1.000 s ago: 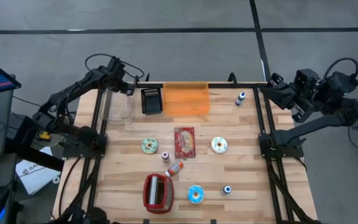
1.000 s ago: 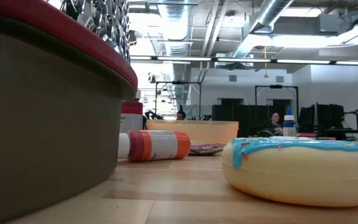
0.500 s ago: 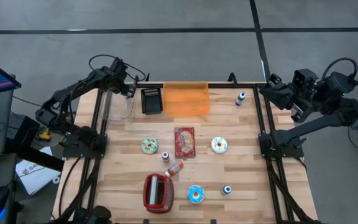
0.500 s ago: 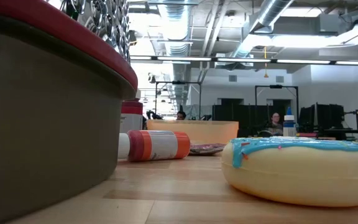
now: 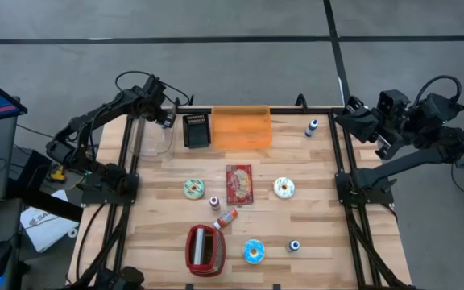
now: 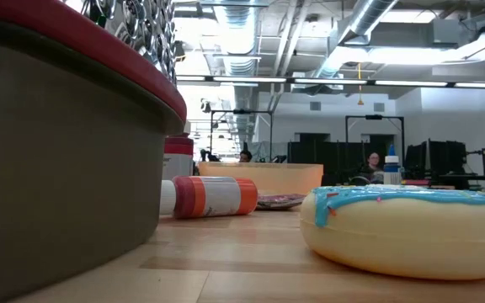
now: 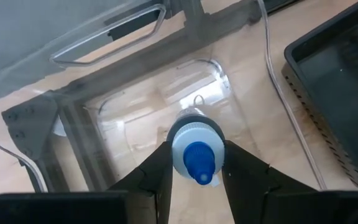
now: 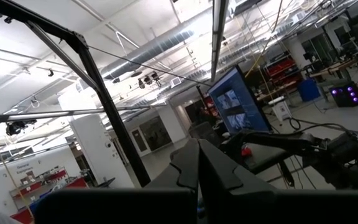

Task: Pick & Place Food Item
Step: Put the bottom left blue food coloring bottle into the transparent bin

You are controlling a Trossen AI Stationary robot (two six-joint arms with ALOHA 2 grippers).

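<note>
My left gripper [image 5: 161,115] hangs over a clear plastic bin [image 5: 153,137] at the table's far left corner, shut on a small white bottle with a blue cap [image 7: 196,149]. In the left wrist view the bottle's cap faces the camera, and the clear bin [image 7: 123,124] lies below it. The bottle's body is hidden behind its cap. My right gripper [image 5: 353,109] waits raised beyond the table's right edge, shut on nothing, and its wrist view shows my right gripper [image 8: 199,155] pointing up into the room. My left gripper pinches the bottle between its two fingers at the white collar [image 7: 176,152] just under the blue cap. The fingers come from above, slanting down. The bottle hangs cap-up below the wrist, clear of the bin's floor as far as shows.
An orange bin [image 5: 240,129] and a black tray [image 5: 196,130] stand at the far edge. Mid-table lie a red packet [image 5: 238,184], three donuts [image 5: 193,188] [image 5: 284,188] [image 5: 254,251], an orange-white bottle [image 5: 226,217] and a red basket [image 5: 205,248].
My left gripper has rolled a little about its own pointing line while staying over the clear bin, the bottle still between its fingers.
</note>
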